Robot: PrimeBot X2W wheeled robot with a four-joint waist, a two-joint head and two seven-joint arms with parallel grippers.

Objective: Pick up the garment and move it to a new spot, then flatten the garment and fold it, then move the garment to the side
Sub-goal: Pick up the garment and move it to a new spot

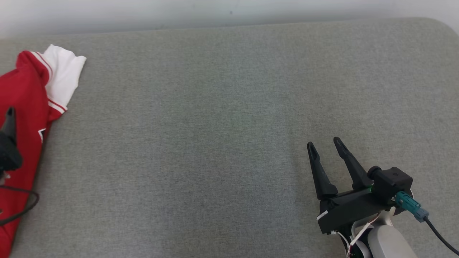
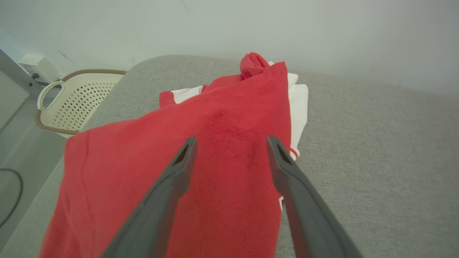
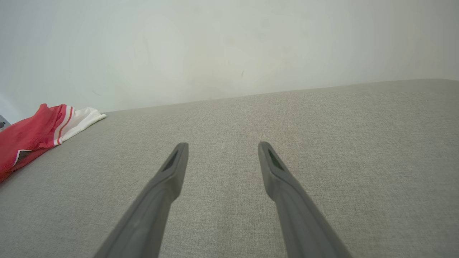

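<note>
A red and white garment (image 1: 25, 89) lies loosely bunched at the left edge of a grey padded bench (image 1: 215, 125). The left pincer (image 2: 231, 143) hovers over it, jaws wide and empty. The right pincer (image 1: 324, 142) is open too, well apart. The pickup probably goes best by pinching a thick fold, then lifting clear.
</note>
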